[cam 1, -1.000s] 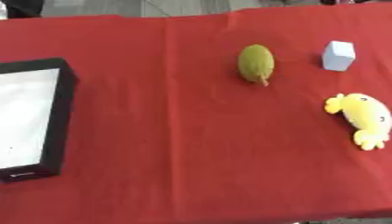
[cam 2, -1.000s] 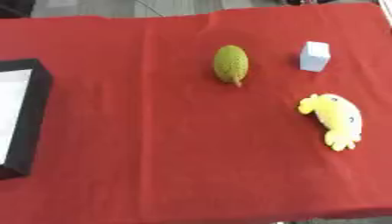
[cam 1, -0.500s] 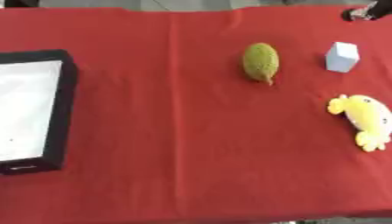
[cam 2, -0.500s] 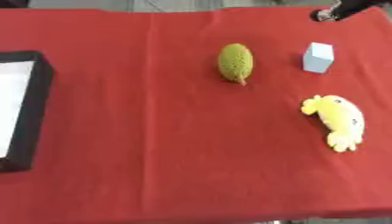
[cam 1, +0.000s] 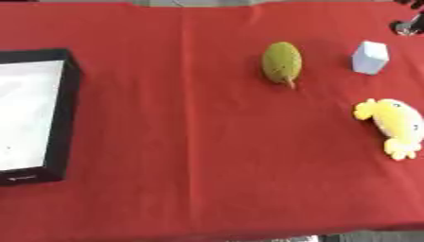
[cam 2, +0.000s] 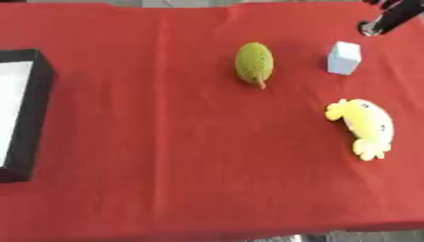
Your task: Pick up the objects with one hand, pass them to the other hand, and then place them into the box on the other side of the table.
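A green, bumpy oval fruit [cam 1: 281, 62] lies on the red cloth at upper centre. To its right stands a small pale blue block [cam 1: 369, 57]. Below the block lies a yellow plush toy [cam 1: 393, 126] near the right edge. A black box with a white inside [cam 1: 59, 108] sits at the left edge. My right hand [cam 2: 384, 18] comes in at the top right corner, above and right of the block, apart from it; only dark finger parts show. My left hand is in no view.
The red cloth [cam 1: 190, 142] covers the whole table, and its front edge runs along the bottom. A wide stretch of cloth lies between the box and the fruit.
My right hand has come into view at the top right corner and moved down toward the block. The whole picture has shifted a little, so the camera moved.
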Controlling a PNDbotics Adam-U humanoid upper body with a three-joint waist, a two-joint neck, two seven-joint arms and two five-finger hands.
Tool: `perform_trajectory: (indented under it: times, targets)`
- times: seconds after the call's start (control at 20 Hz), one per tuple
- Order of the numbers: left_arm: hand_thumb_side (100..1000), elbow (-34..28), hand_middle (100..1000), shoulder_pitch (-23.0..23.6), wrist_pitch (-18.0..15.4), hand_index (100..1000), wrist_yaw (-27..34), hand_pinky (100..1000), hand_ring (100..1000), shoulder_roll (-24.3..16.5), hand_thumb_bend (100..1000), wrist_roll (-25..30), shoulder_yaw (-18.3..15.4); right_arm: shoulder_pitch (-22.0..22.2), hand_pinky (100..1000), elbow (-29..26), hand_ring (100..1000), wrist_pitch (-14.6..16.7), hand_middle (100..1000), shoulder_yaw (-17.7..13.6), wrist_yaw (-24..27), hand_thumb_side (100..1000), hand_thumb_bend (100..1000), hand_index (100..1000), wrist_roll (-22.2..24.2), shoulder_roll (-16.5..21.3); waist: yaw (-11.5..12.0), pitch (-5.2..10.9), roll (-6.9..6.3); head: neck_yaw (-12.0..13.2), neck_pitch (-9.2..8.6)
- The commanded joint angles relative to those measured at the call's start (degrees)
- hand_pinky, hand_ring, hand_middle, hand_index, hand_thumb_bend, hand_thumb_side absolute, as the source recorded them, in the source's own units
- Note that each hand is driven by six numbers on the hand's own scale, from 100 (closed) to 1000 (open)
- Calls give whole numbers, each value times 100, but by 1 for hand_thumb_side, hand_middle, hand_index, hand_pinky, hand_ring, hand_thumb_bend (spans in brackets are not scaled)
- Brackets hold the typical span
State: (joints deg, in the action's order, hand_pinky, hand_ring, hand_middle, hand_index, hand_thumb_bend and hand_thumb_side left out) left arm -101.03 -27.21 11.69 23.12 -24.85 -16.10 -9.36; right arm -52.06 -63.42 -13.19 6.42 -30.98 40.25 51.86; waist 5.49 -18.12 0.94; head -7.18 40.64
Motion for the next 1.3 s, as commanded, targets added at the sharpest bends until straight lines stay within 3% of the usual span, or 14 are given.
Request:
perform_trajectory:
  times: [0.05,0.65,1.05,1.3]
  targets:
    - [523,-125,720,-69,2,794,-8,896,740,-165,862,4,-21,-60,939,28,954,25,933,-38,-144,179,195,929,9,251,10,93,-22,-22,-77]
    - [517,-132,724,-51,15,793,-4,898,740,-136,867,-21,-22,3,942,146,943,172,906,38,-539,113,266,928,7,225,33,62,-86,17,-468]
    - [516,-151,724,-51,31,792,-1,899,738,-126,866,-29,-20,5,948,174,946,378,907,78,-634,100,260,929,204,216,46,17,-92,23,-416]
    - [515,-164,723,-49,45,791,-4,900,737,-120,865,-39,-26,-2,950,178,946,448,910,85,-581,100,262,931,313,217,55,-14,-85,30,-291]
